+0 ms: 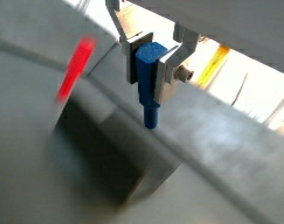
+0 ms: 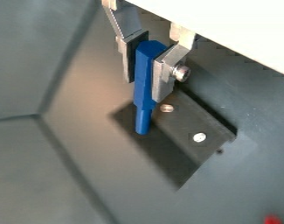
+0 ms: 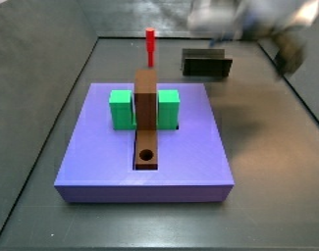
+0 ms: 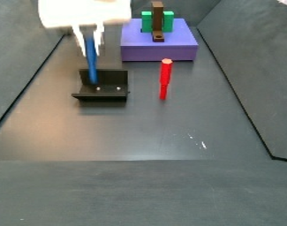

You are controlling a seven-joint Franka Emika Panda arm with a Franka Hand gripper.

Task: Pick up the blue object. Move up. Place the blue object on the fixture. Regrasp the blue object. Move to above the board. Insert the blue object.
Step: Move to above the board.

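Note:
My gripper (image 1: 151,63) is shut on the blue object (image 1: 148,83), a slim blue peg that hangs upright between the silver fingers with its thin end down. Both wrist views show the grip; it also shows in a wrist view (image 2: 144,87). In a side view the gripper (image 4: 89,35) holds the peg (image 4: 93,62) right over the fixture (image 4: 104,94), the tip close to its back wall. Whether the tip touches is unclear. The fixture also shows under the peg in a wrist view (image 2: 193,140). The purple board (image 3: 188,167) carries green blocks (image 3: 121,109) and a brown strip (image 3: 146,118) with a round hole.
A thin red upright peg (image 4: 164,79) stands on the floor to the right of the fixture. In a side view the arm is a blur above the fixture (image 3: 206,64). Dark sloping walls ring the floor.

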